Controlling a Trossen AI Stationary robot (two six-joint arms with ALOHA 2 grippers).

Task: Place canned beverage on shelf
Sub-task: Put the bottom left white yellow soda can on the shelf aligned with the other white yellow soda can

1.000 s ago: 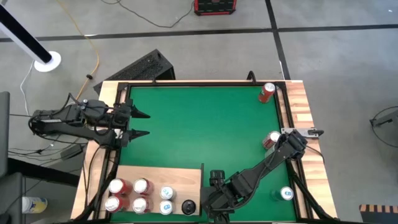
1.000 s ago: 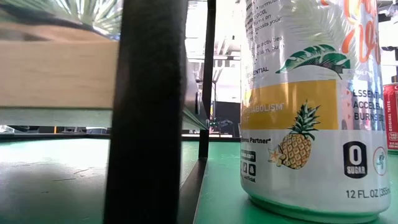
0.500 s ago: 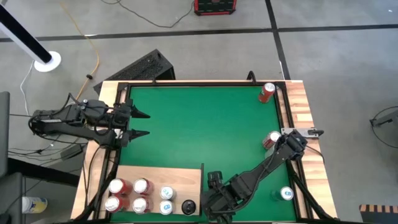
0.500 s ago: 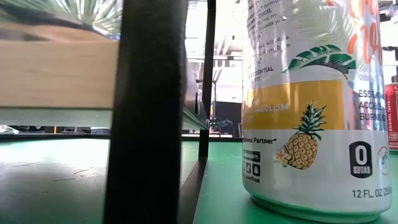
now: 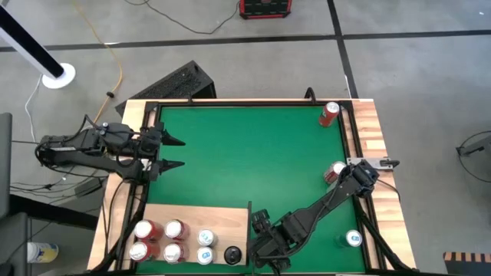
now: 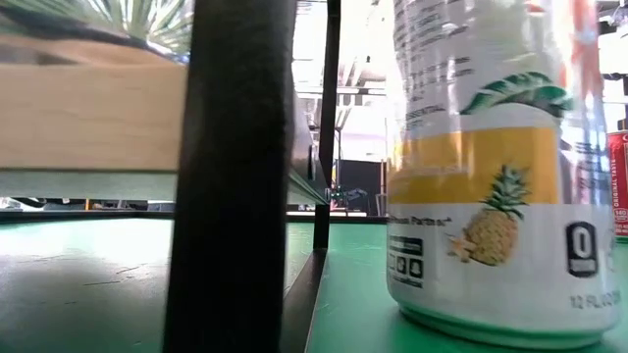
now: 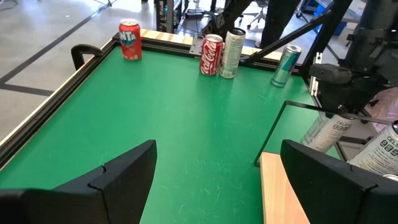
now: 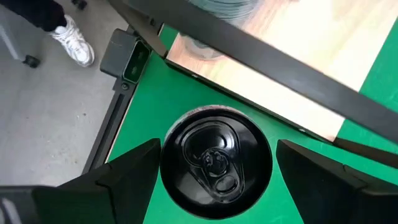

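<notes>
The canned beverage (image 8: 216, 163), white with a pineapple label (image 6: 491, 196) and a black top, stands upright on the green mat just right of the shelf (image 5: 207, 216). My right gripper (image 8: 217, 149) is over it from above, open around it, and hides it in the high view, where the gripper (image 5: 262, 239) is near the front edge. The shelf, a pale board raised above the mat, carries several cans. My left gripper (image 5: 165, 153) hangs open over the mat's left edge with nothing between its fingers. My right gripper has the can's upper side wall (image 8: 168, 163) between its two open fingers, one on each opposite side just under the black rim. The fingers come from above, pointing steeply down. The can stays upright with its base (image 6: 500, 328) down at the mat; whether it rests there I cannot tell.
A black frame post (image 6: 231, 176) and bar (image 8: 261, 59) stand between the can and the shelf. A red can (image 5: 330, 113), another (image 5: 335, 172) and a blue-topped one (image 5: 353, 239) stand along the mat's right side. A person's shoe (image 8: 73, 42) shows on the floor beyond the front edge.
My right gripper has rolled about the line it points along while staying in place. The can has turned with it about its upright axis: in the low view its pineapple label has swung toward the picture's right, and it now shows blurred.
</notes>
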